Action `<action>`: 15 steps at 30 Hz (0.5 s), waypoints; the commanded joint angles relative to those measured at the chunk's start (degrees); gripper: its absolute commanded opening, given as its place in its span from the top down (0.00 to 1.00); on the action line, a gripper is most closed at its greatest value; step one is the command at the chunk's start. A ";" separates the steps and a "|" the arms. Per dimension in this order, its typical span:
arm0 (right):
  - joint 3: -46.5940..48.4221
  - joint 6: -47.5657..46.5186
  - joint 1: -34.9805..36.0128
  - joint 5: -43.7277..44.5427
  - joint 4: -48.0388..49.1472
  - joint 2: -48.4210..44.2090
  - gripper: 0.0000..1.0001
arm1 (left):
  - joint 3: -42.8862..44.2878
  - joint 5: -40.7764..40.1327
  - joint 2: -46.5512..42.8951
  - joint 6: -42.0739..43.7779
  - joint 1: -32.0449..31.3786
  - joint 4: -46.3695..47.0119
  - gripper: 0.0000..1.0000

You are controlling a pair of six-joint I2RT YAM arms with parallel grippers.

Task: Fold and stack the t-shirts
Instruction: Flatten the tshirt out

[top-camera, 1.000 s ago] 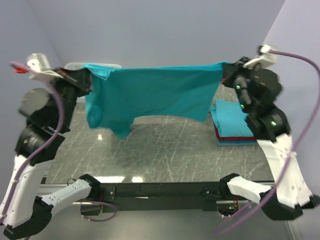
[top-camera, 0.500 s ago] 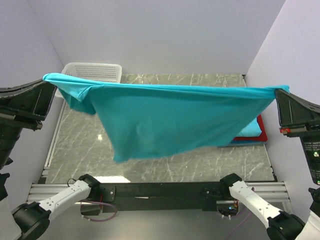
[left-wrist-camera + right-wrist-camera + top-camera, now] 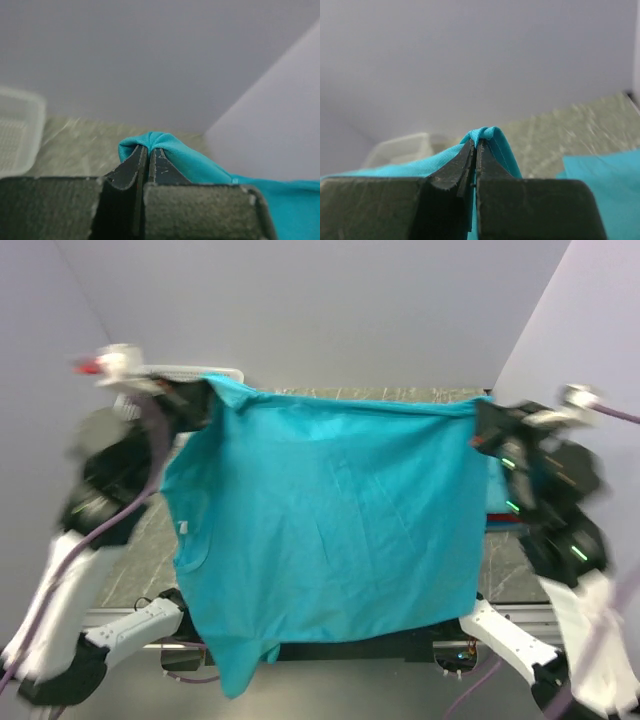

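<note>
This is a robotics lab test cell. Plain pale walls (image 3: 330,310) box in a marble-patterned desk (image 3: 148,545) on its left, far and right sides. The left arm (image 3: 110,480) and the right arm (image 3: 560,520) rise from a metal rail (image 3: 105,613) along the near edge, trailing purple cable (image 3: 615,412).

I find no legible text, brand, number or sign in any of the three views. The only candidate is a small white tag (image 3: 183,528) near the left edge of the hanging teal t-shirt (image 3: 330,520), seen from the top camera. It is too small and blurred for me to read anything on it.
</note>
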 commanded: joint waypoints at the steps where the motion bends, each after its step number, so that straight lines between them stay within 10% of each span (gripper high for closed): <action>1: -12.58 2.96 -1.18 10.58 4.97 9.37 1.00 | -12.47 -12.48 7.83 -2.80 2.37 4.76 0.99; 4: -22.51 4.73 -5.22 2.51 12.94 16.84 0.98 | -22.32 -4.86 14.69 -4.12 6.67 10.37 0.88; 8: -25.29 5.52 -9.71 -6.73 17.48 29.49 0.71 | -25.25 3.58 25.49 -2.29 9.41 14.45 0.01; 12: -21.07 4.29 -9.89 -6.74 14.58 37.77 0.24 | -17.62 7.29 36.23 -3.07 9.59 9.61 0.01; 15: -21.06 3.85 -9.80 -7.27 15.01 37.43 0.21 | -16.98 7.21 37.47 -5.17 9.68 10.57 0.01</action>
